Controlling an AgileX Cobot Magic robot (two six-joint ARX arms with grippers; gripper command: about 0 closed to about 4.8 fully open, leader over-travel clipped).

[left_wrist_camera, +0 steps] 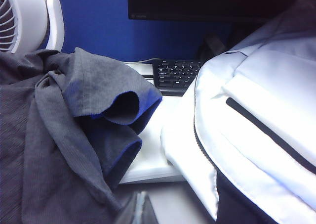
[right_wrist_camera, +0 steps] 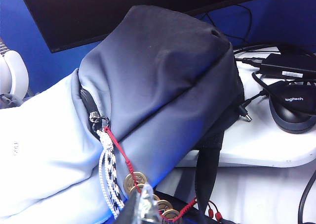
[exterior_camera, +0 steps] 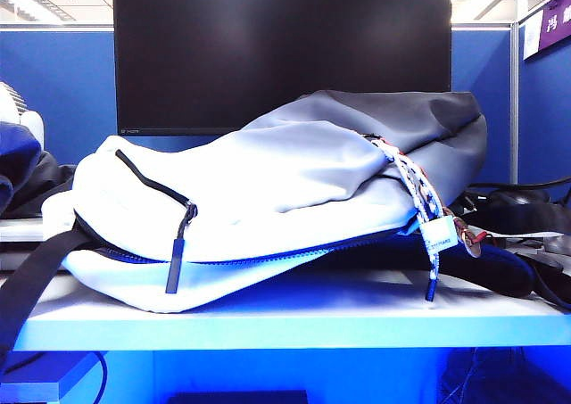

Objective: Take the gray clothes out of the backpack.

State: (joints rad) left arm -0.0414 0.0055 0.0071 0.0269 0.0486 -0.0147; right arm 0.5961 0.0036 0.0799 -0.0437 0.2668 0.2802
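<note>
**Backpack on its side, clothes outside it**

While the backpack (exterior_camera: 268, 199) lies on its side on the white desk (exterior_camera: 294, 319), its long axis runs across the exterior view: the dark gray section points right, the pale section left. A black zipper pull (exterior_camera: 176, 263) hangs from the pale front, and the white-blue cord (exterior_camera: 419, 194) with its white tag (exterior_camera: 439, 235) hangs near the right end. The gray clothes (left_wrist_camera: 59, 140) lie heaped outside the backpack, just beside its pale end, with one banded hem curled open toward it. A white fan (left_wrist_camera: 27, 19) stands behind the heap.

The left gripper (left_wrist_camera: 136, 209) sits low between clothes and backpack, fingers clenched and empty. The right gripper (right_wrist_camera: 140, 206) sits below the dark section, by the cord and brass coins (right_wrist_camera: 134, 180), fingers clenched on nothing.

A dark monitor (exterior_camera: 281, 52) and blue partition (exterior_camera: 53, 78) stand behind. A black keyboard (left_wrist_camera: 177, 75) lies under the monitor. A mouse (right_wrist_camera: 294, 108) reads "logitech".
</note>
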